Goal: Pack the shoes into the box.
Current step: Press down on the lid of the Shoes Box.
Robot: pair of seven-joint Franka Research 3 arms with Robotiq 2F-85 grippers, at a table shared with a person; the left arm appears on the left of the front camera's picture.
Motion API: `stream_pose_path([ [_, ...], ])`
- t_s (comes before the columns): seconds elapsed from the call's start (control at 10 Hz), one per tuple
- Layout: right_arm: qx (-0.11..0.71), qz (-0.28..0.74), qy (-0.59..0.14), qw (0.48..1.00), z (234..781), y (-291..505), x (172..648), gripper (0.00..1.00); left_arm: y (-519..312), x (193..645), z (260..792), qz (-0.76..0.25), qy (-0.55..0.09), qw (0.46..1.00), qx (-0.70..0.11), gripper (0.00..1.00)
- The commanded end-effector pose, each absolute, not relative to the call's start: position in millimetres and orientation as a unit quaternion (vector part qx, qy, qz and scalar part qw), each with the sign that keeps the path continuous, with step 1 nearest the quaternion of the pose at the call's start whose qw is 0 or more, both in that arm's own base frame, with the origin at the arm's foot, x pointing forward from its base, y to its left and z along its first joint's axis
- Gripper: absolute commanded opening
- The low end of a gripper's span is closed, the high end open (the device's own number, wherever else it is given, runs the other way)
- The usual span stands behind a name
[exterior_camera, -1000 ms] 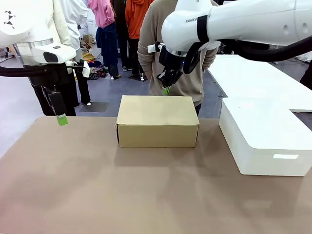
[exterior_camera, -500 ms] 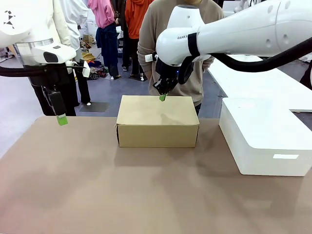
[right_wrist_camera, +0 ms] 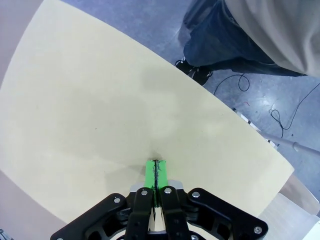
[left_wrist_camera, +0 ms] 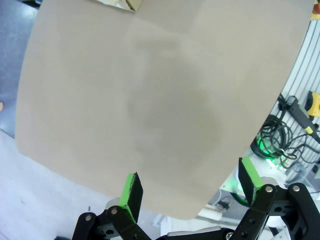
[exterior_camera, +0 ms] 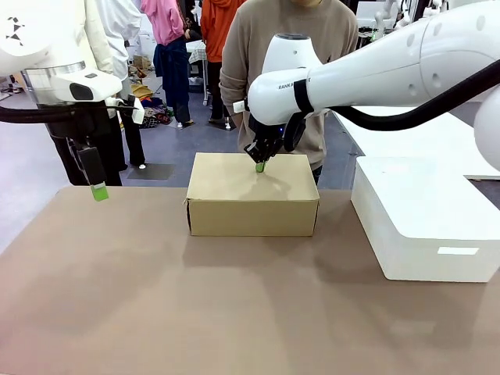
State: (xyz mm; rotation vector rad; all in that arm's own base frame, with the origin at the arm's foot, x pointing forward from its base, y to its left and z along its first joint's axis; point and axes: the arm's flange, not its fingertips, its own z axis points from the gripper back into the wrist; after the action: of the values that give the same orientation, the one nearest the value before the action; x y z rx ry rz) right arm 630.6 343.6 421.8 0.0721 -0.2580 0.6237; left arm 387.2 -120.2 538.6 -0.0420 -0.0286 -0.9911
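Front view: right gripper (exterior_camera: 260,165) at the lid of the closed tan-brown cardboard shoebox (exterior_camera: 252,194), left gripper (exterior_camera: 99,191) idle.
Shoebox sits at the far middle of the brown table (exterior_camera: 156,297), lid flat and down, a person in a beige sweater (exterior_camera: 281,47) standing just behind it. Right gripper's green pads are pressed together with nothing between them, tips at or just above the lid near its middle; contact unclear. Left gripper hangs above the table's far left corner, fingers spread wide and empty. A larger white rectangular box (exterior_camera: 422,219) stands to the right, apart from the shoebox.
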Motion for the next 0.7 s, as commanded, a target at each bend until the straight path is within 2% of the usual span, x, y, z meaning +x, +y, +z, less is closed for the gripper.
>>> stream_pose_path([
  [0.0,0.014,0.287,-0.133,0.948,418.3,349.2,636.9,0.0,-117.7,385.1,539.6,-0.471,-0.011,0.882,-0.014,1.0],
  [0.3,0.017,0.285,-0.114,0.952,407.5,347.5,638.2,0.0,-117.7,385.1,539.6,-0.471,-0.011,0.882,-0.014,1.0],
  [0.6,0.028,0.304,-0.127,0.944,451.5,345.0,624.7,0.0,-117.7,385.1,539.6,-0.471,-0.011,0.882,-0.014,1.0],
])
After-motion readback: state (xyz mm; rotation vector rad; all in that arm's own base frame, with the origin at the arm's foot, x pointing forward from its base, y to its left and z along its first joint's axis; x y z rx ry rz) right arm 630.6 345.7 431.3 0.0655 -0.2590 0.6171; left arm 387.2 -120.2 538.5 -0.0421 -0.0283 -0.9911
